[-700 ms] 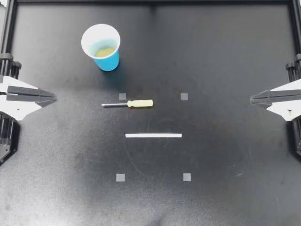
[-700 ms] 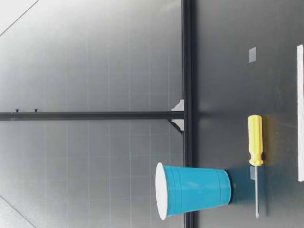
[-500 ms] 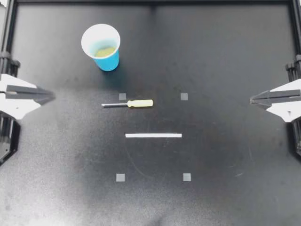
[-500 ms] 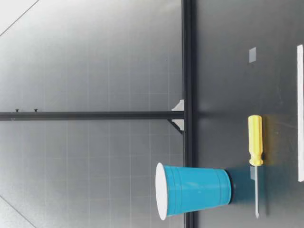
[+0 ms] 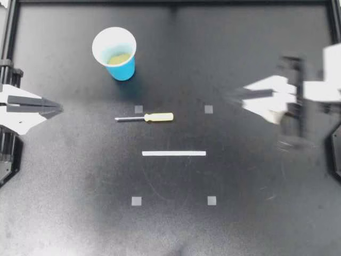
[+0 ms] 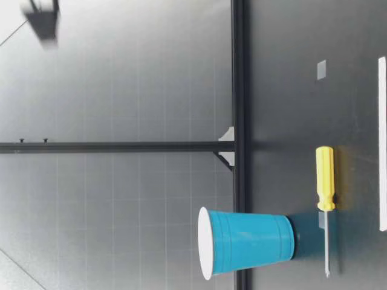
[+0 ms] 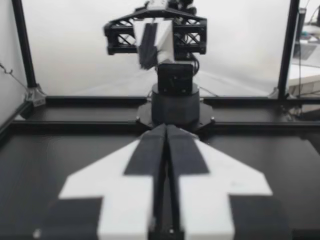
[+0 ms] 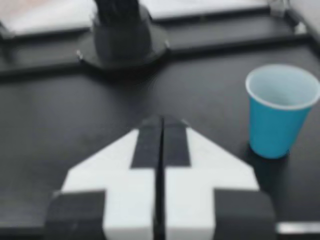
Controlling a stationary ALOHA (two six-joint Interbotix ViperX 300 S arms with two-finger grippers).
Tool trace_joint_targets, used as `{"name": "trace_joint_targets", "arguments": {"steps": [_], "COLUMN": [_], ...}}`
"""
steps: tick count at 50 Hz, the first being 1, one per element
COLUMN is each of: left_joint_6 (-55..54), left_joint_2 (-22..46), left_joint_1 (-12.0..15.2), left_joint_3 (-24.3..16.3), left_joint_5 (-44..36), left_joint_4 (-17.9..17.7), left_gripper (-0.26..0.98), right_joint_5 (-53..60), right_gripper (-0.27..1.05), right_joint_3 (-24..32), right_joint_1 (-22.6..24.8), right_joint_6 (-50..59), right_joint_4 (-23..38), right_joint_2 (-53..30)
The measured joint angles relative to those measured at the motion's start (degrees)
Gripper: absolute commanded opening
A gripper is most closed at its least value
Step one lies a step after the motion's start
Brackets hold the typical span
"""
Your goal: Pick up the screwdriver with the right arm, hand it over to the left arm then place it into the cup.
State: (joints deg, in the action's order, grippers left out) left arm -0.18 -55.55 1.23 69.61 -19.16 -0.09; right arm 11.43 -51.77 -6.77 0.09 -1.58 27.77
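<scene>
Since the earlier frame the right tool has left its rest at the right edge and swung in over the tabletop, smeared by motion. The left tool has not stirred from the left edge. Both are empty, fingers pressed together, as each wrist view shows. The screwdriver lies flat around the middle, well left of the right tool, with its yellow handle pointing right and its shaft left. That lie, I judge, offers the handle to the arm that must pick it up. The cup stands upright at the far left, mouth up, on the left arm's side, which suits the drop after the handover. The right tool must open before it can grasp.
</scene>
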Motion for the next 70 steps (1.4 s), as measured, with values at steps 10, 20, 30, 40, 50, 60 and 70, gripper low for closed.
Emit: {"name": "trace_joint_targets", "arguments": {"steps": [10, 20, 30, 40, 50, 60, 70], "left_joint_6": [0.0, 0.1, 0.0, 0.1, 0.0, 0.1, 0.1], "left_joint_2": [0.0, 0.0, -0.1, -0.2, -0.3, -0.3, -0.3], "left_joint_1": [0.0, 0.1, 0.1, 0.0, 0.1, 0.1, 0.1], "left_joint_3": [0.6, 1.1, 2.2, 3.3, 3.8, 3.9, 4.0], "left_joint_5": [0.0, -0.1, -0.7, -1.9, -2.2, -2.2, -2.2], "left_joint_4": [0.1, 0.0, 0.0, 0.1, 0.1, 0.1, 0.0], "left_gripper": [0.12, 0.12, 0.12, 0.12, 0.12, 0.12, 0.12], "right_joint_5": [-9.1, -18.3, -25.7, -29.6, -29.9, -28.7, -27.2], "right_gripper": [0.08, 0.28, 0.63, 0.64, 0.62, 0.6, 0.6], "right_joint_3": [10.1, 19.5, 28.4, 34.2, 35.7, 35.9, 35.9], "right_joint_1": [-1.0, -1.5, -1.6, -1.8, -1.8, -1.8, -2.0], "right_joint_6": [-0.3, -0.5, -1.1, -1.9, -2.2, -2.3, -2.3], "right_joint_4": [0.8, 2.3, 5.5, 6.4, 6.4, 6.5, 6.6], "right_joint_2": [-11.8, -23.0, -33.3, -42.1, -47.2, -49.5, -51.0]}}
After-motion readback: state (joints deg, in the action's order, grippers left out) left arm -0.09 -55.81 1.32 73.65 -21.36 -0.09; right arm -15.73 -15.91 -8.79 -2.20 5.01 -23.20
